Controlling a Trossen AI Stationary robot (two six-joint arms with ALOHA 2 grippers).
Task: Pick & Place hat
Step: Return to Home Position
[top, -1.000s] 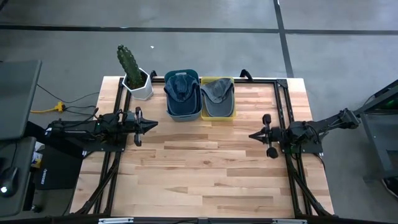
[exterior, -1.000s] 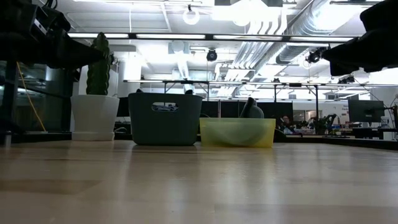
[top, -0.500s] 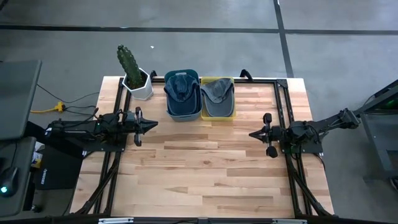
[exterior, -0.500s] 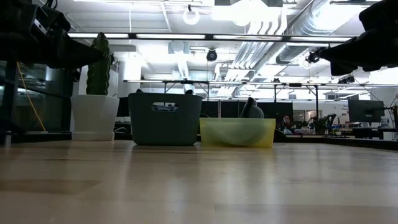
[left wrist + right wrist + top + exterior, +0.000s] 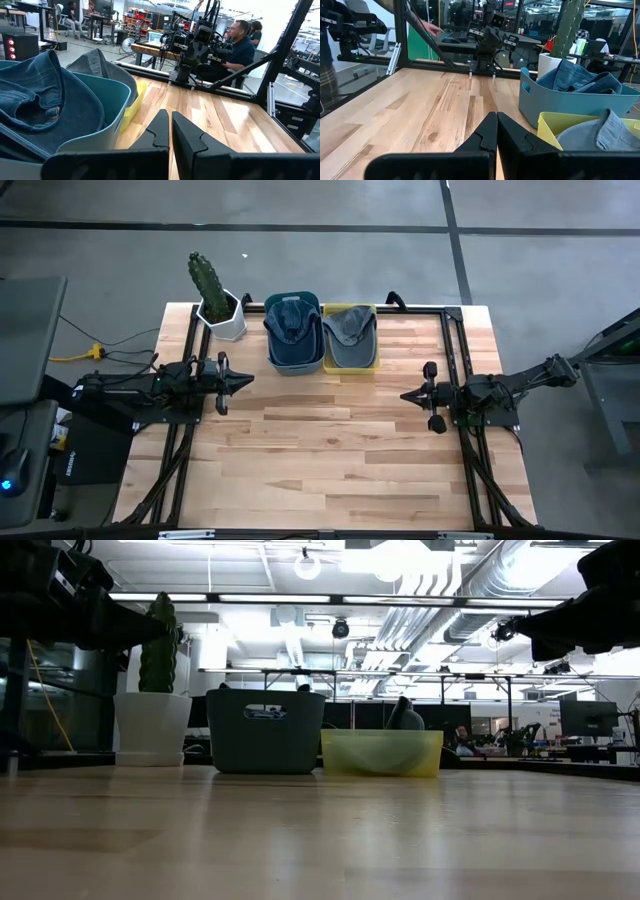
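Bins: blue bin [image 5: 272, 361], one blue cap [image 5: 290, 316]; yellow bin [image 5: 352, 368], seemingly one.

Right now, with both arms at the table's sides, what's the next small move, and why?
Probably hold position: the blue cap lies in the blue bin, the gray cap in the yellow bin, and the left gripper and right gripper hang shut, empty, at the sides.

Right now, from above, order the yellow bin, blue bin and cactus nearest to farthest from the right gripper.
From the right gripper, at the table's right edge:
1. Yellow bin, back centre, the right one of the pair.
2. Blue bin, just left of it.
3. Cactus, back left corner.
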